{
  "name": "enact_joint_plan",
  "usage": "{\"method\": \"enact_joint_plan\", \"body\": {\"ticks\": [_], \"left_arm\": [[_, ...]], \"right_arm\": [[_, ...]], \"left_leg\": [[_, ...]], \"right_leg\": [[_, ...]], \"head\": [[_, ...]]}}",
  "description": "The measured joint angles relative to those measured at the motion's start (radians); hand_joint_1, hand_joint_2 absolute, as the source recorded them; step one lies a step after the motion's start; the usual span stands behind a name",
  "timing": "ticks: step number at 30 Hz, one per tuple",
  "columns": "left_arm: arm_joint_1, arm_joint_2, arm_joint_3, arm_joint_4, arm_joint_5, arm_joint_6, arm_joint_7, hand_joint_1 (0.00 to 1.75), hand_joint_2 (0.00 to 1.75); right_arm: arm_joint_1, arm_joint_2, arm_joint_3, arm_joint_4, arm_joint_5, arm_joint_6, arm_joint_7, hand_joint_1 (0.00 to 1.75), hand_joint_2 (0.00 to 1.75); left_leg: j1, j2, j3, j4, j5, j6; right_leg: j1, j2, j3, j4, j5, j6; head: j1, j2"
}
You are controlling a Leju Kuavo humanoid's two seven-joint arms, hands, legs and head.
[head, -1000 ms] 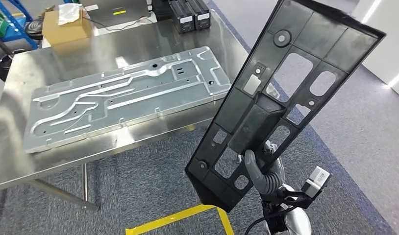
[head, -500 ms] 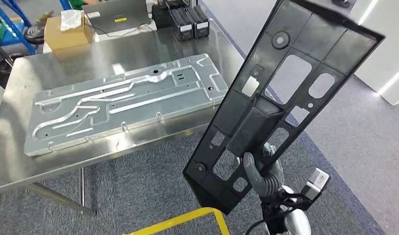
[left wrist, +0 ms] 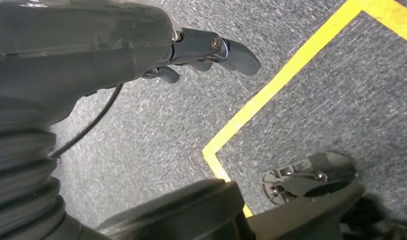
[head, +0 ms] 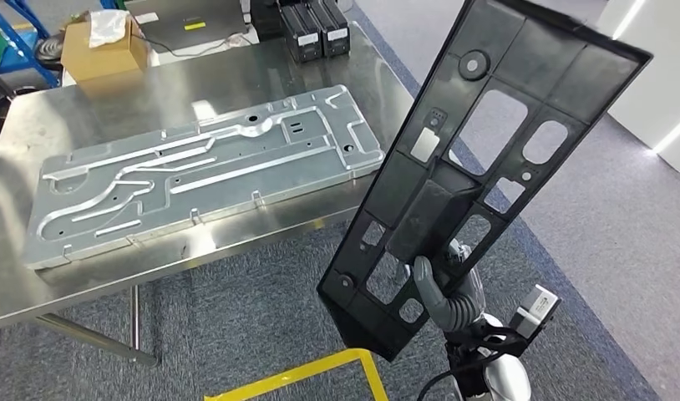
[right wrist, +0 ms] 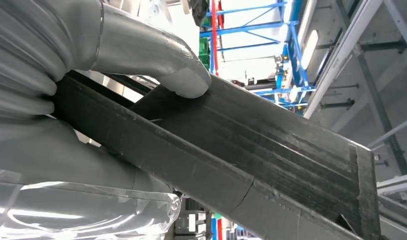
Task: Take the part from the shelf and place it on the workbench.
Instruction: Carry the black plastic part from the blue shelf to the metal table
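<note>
Part: the black plastic panel (head: 487, 159), long and full of cut-outs, is standing nearly upright in the air, leaning toward the right, off the workbench's right edge and over the carpet.
Right hand: the right hand (head: 444, 288) is gripping the panel near its lower end, its thumb (right wrist: 161, 60) pressing on one face and the rest of the hand wrapping behind the edge.
Left hand: the left hand (left wrist: 191, 47) is hanging over the grey carpet (left wrist: 141, 130) with its fingers partly curled and nothing between them.
Workbench: the steel workbench (head: 261, 71) is sitting ahead and to the left, its near edge running across the head view.
On the workbench: a large stamped metal plate (head: 203, 171) is lying flat along the near edge, reaching almost to the right edge.
Far edge: a cardboard box (head: 107, 50) is resting at the far left corner, a laptop (head: 190, 18) beside it, and two black battery-like units (head: 316, 29) are standing toward the far right corner.
Floor: yellow tape (head: 286, 380) is marking a corner on the carpet just below the panel's lower end.
</note>
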Motion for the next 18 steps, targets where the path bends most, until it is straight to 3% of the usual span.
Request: {"method": "enact_joint_plan", "body": {"ticks": [2, 3, 4, 6, 8, 10, 12, 13, 15, 16, 18], "left_arm": [[-0.005, 0.0, 0.0, 0.0, 0.0, 0.0, -0.002, 0.0, 1.75], [-0.008, 0.0, 0.0, 0.0, 0.0, 0.0, -0.002, 0.0, 1.75], [-0.009, 0.0, 0.001, 0.0, 0.0, 0.0, -0.002, 0.0, 1.75], [-0.007, 0.0, 0.001, 0.0, 0.0, -0.001, 0.0, 0.0, 1.75], [-0.004, 0.0, 0.001, 0.0, 0.0, -0.002, 0.003, 0.0, 1.75], [0.0, 0.0, 0.002, 0.0, 0.003, -0.003, 0.003, 0.0, 1.75], [0.005, -0.001, 0.004, 0.0, 0.009, -0.001, 0.001, 0.0, 1.75], [0.007, -0.002, 0.005, 0.0, 0.012, 0.001, 0.0, 0.0, 1.75], [0.008, -0.006, 0.01, 0.0, 0.016, 0.004, -0.002, 0.0, 1.75], [0.009, -0.008, 0.012, 0.0, 0.017, 0.005, -0.002, 0.0, 1.75], [0.009, -0.01, 0.014, 0.0, 0.017, 0.006, -0.003, 0.0, 1.75]], "right_arm": [[0.0, 0.0, 0.001, 0.0, 0.0, 0.0, 0.0, 1.75, 1.75], [0.001, 0.0, 0.002, 0.0, 0.001, 0.0, 0.0, 1.75, 1.75], [0.0, 0.0, 0.002, 0.0, 0.003, -0.001, 0.0, 1.75, 1.75], [0.0, 0.0, 0.005, 0.0, 0.011, -0.005, -0.001, 1.75, 1.75], [0.0, 0.0, 0.009, 0.0, 0.022, -0.008, -0.002, 1.75, 1.75], [0.0, 0.0, 0.014, 0.0, 0.031, -0.009, -0.002, 1.75, 1.75], [-0.004, 0.0, 0.02, 0.0, 0.036, -0.01, -0.002, 1.75, 1.75], [-0.007, 0.0, 0.023, 0.001, 0.037, -0.011, -0.002, 1.75, 1.75], [-0.014, -0.001, 0.028, 0.003, 0.042, -0.013, -0.006, 1.75, 1.75], [-0.016, -0.002, 0.03, 0.006, 0.045, -0.015, -0.008, 1.75, 1.75], [-0.018, -0.005, 0.032, 0.012, 0.051, -0.02, -0.011, 1.75, 1.75]], "left_leg": [[0.001, 0.0, -0.075, 0.134, -0.048, -0.004], [0.001, 0.001, -0.098, 0.169, -0.047, -0.004], [0.001, 0.002, -0.104, 0.166, -0.026, -0.002], [0.001, 0.016, -0.066, 0.057, 0.057, 0.007], [-0.008, 0.05, -0.024, -0.057, 0.106, 0.018], [-0.017, 0.061, -0.017, -0.093, 0.107, 0.029], [-0.014, 0.04, -0.016, -0.103, 0.113, 0.04], [-0.012, 0.029, -0.013, -0.109, 0.117, 0.047], [-0.008, 0.01, -0.004, -0.117, 0.123, 0.058], [-0.009, 0.0, -0.004, -0.117, 0.123, 0.062], [-0.012, -0.022, -0.004, -0.115, 0.122, 0.065]], "right_leg": [[0.003, -0.009, 0.001, 0.0, -0.004, -0.005], [0.005, -0.014, 0.003, 0.0, -0.006, -0.006], [0.006, -0.019, 0.007, 0.0, -0.008, -0.006], [0.007, -0.027, 0.018, 0.0, -0.015, -0.004], [0.011, -0.037, 0.026, 0.0, -0.02, 0.004], [0.015, -0.054, 0.027, -0.003, -0.02, 0.014], [0.016, -0.071, 0.032, -0.006, -0.024, 0.026], [0.015, -0.065, 0.031, 0.005, -0.034, 0.03], [0.012, -0.033, -0.002, 0.083, -0.08, 0.035], [0.012, -0.016, -0.034, 0.147, -0.111, 0.035], [0.012, -0.005, -0.092, 0.249, -0.138, 0.036]], "head": [[0.0, 0.0], [0.0, 0.0], [0.0, 0.0], [0.0, 0.0], [0.0, 0.0], [0.001, 0.0], [0.001, 0.0], [0.001, 0.0], [0.002, 0.0], [0.003, 0.0], [0.003, 0.0]]}}
